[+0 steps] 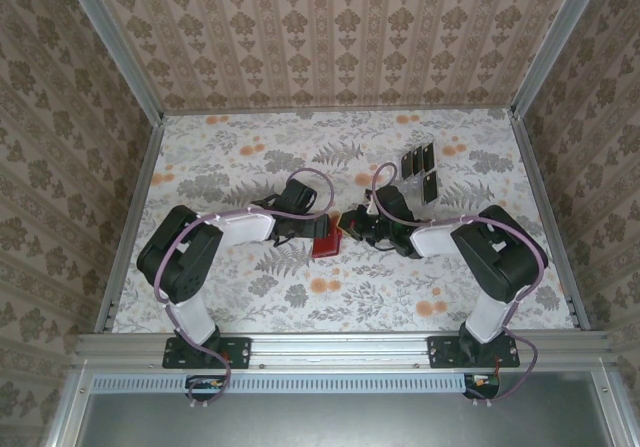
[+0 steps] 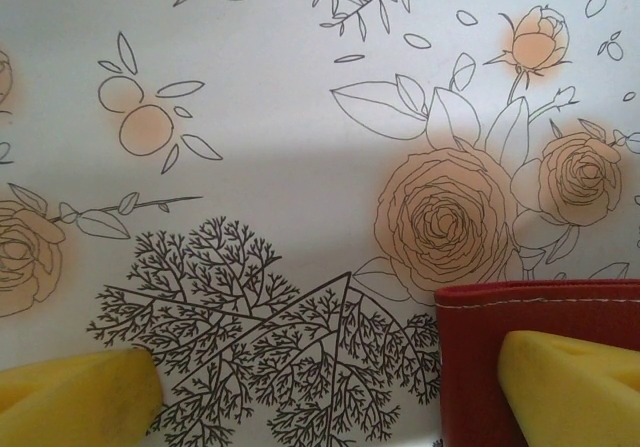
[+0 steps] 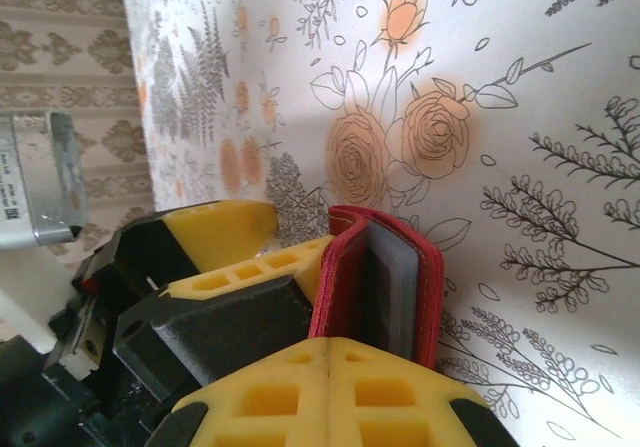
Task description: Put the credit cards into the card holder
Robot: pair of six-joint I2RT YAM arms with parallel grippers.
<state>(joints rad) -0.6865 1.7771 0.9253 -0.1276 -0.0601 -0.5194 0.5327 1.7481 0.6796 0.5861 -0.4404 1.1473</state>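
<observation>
One red card holder (image 1: 325, 244) is held in the right tool mid-table between two arms, the left arm (image 1: 200, 247) and the right arm (image 1: 480, 242), and what look like four black credit cards (image 1: 421, 172) sit far right.

Card holder (image 1: 326, 244): red, pale stitching, grey inside. Credit cards (image 1: 420, 170), at its 2 o'clock: black. Table (image 1: 250, 157): white, orange roses, grey foliage.

Left tool (image 2: 325, 392) wide apart, right tool (image 3: 330, 362) closed.
</observation>
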